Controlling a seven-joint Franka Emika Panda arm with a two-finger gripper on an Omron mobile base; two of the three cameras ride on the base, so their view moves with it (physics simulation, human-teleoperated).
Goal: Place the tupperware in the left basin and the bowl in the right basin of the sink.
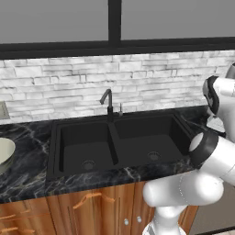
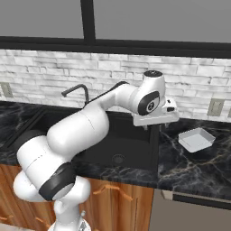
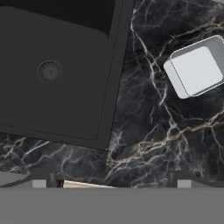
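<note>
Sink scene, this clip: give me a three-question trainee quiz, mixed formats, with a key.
1. True or false: the tupperware already lies in the left basin.
2. Multiple choice: where is the bowl? A) in the right basin; B) on the counter left of the sink; C) held by the gripper.
3. Fill in: in the hand view the tupperware sits on the counter, to the ____ of the sink.

Key
1. False: it rests on the counter, right of the sink.
2. B. Both basins hold nothing.
3. right
</note>
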